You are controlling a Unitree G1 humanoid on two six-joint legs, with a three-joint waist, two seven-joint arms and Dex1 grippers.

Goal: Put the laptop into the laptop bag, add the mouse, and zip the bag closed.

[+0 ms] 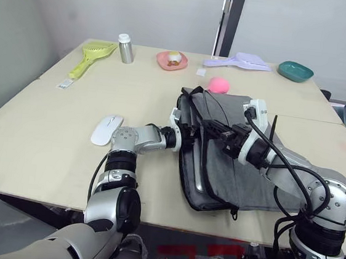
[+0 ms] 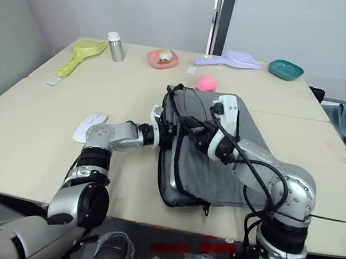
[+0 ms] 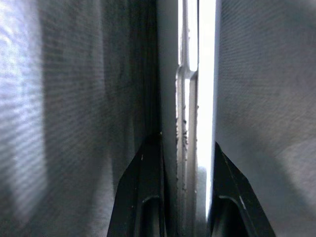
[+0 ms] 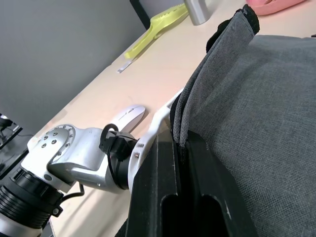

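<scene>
The grey laptop bag [image 1: 237, 167] lies flat on the table, its left edge open. My right gripper [image 4: 180, 140] is shut on the top flap's edge and holds it up. My left gripper [image 3: 185, 143] reaches into that opening. Its fingers [image 3: 143, 187] are closed on the thin silver edge of the laptop [image 3: 185, 98], which sits inside the bag between the fabric walls. The white mouse [image 1: 107, 129] rests on the table just left of my left forearm, apart from the bag.
Along the far side stand a yellow-green scoop [image 1: 93, 56], a metal bottle [image 1: 126, 48], a pink bowl [image 1: 171, 60], a lavender scoop [image 1: 239, 62] and a teal dish [image 1: 295, 70]. A pink plush ball [image 1: 218, 85] lies just behind the bag. The bag reaches close to the table's front edge.
</scene>
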